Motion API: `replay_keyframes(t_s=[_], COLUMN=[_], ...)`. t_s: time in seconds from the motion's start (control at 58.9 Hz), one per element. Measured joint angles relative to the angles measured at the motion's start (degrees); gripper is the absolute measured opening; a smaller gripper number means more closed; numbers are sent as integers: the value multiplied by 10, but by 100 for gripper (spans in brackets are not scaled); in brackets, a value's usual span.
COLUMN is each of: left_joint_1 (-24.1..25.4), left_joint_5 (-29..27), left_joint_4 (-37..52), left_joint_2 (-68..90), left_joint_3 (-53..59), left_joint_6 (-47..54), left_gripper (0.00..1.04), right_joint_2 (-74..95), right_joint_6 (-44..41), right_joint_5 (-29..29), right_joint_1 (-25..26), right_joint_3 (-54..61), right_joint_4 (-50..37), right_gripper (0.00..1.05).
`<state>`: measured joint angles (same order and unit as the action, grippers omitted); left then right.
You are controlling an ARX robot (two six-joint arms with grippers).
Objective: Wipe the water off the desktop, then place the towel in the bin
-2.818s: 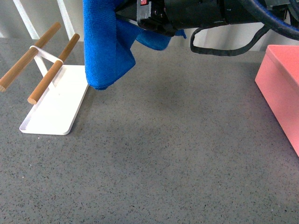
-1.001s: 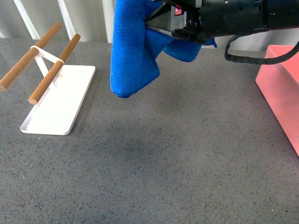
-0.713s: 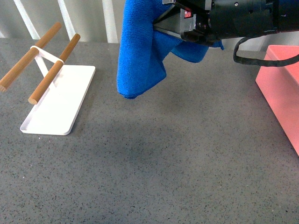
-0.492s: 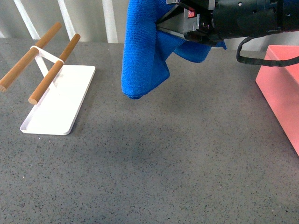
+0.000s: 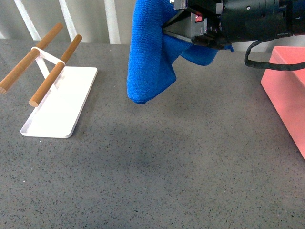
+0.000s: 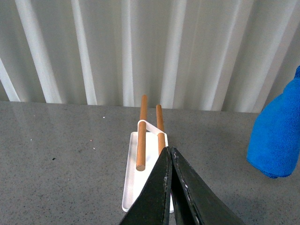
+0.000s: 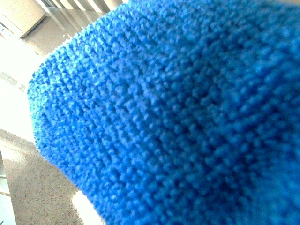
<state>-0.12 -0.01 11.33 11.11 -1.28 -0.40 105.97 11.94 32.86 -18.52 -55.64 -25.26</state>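
Hanging from the right hand (image 5: 167,27), which is clamped on its upper fold, the towel (image 5: 147,62) dangles with its long axis vertical, clear of the tabletop (image 5: 181,157). The bin (image 5: 286,90) lies to that hand's right, nearer this arm than the other. Only the front view shows the bin; the right wrist view is filled with blue plush. The left wrist view shows the left hand (image 6: 168,152) pinched together, empty, near the white tray (image 6: 132,183).
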Motion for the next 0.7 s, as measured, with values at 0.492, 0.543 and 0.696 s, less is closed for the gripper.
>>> replay_keyframes(t_s=[0.492, 0.543, 0.696], left_joint_1=[0, 0, 0], left_joint_5=[0, 0, 0], left_joint_4=[-113, -113, -113], left_joint_2=[-109, -109, -109], left_joint_3=[0, 0, 0], left_joint_6=[0, 0, 0], left_gripper=[4, 5, 30], right_joint_2=[-5, -5, -6], right_joint_6=[-2, -3, -15], right_joint_5=[0, -1, -5], right_joint_1=[3, 4, 9], right_joint_3=[7, 7, 10], right_joint_4=[6, 8, 28], right_gripper=[4, 4, 4])
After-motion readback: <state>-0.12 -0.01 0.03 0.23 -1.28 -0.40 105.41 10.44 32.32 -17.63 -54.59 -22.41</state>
